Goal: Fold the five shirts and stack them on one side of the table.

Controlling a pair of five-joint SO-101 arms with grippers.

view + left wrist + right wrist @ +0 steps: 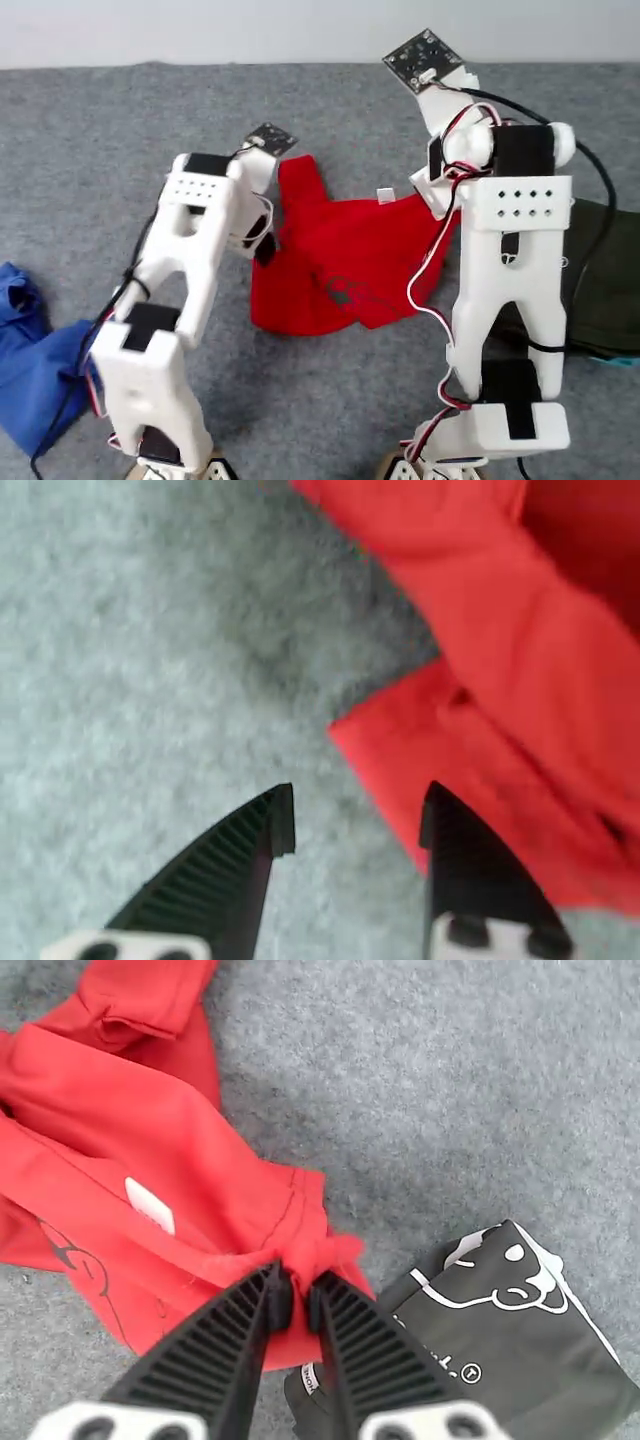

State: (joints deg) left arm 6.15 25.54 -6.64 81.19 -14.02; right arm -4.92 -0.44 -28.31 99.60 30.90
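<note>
Pinching red shirt (150, 1150) edge, right tool (295, 1298) closed

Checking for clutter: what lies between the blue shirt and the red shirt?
In the high view, the left arm, over grey table, lies between the blue shirt and the red shirt.

The left arm (185, 260) and right arm (515, 250) are white shells with black servo blocks and rows of small holes. Red, white and black wires (424, 285) loop behind the right pincer (292, 1295). The left pincer (360, 815) has black ribbed fingers (225, 865).
</note>
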